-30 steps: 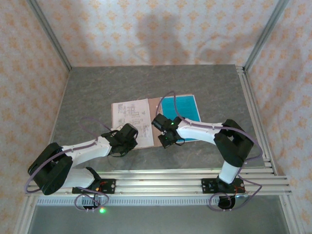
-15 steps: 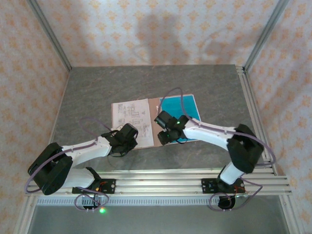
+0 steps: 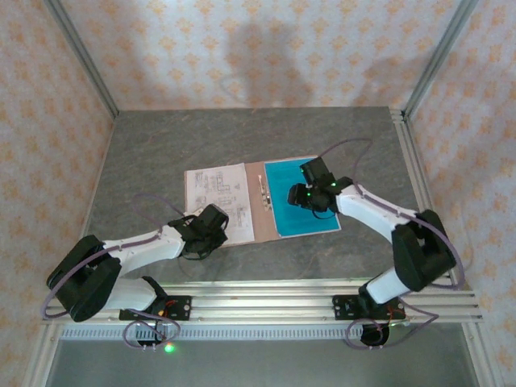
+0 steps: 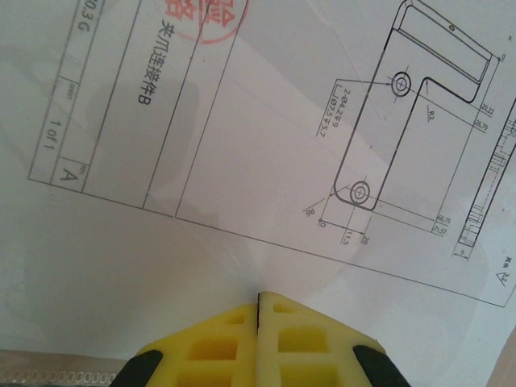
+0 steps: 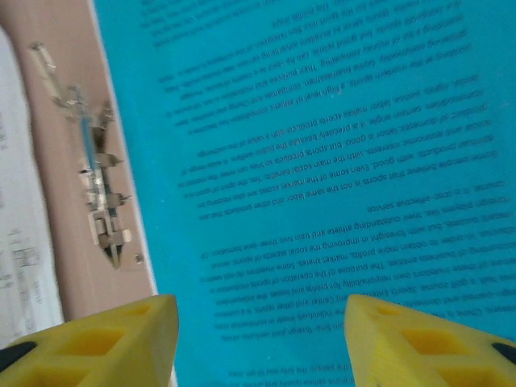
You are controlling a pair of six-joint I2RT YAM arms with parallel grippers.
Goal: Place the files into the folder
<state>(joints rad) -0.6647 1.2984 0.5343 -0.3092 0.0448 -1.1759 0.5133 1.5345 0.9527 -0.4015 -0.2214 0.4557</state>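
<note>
- The left arm (image 3: 137,250) and right arm (image 3: 375,211): white tubes, black joints.
- Thin purple cables (image 3: 351,140) loop along both.
- Yellow fingers (image 4: 218,343) with square pockets, black behind.
- Black bases (image 3: 165,308), one green light (image 3: 168,348).

White sheet (image 3: 216,197): black line drawings and text, red round stamp at one corner. Teal-blue sheet (image 3: 305,219): rows of dark printed text. Folder (image 3: 259,173): plain salmon pink-brown, silver metal clip (image 5: 101,197). Left claw (image 4: 258,298) and right claw (image 5: 258,305): yellow, black at the outer edges. Surface (image 3: 161,153): mottled grey. Walls (image 3: 242,48): peach with orange floral repeat. Arms (image 3: 145,246): white, black joints, purple cables (image 3: 355,145).
</note>
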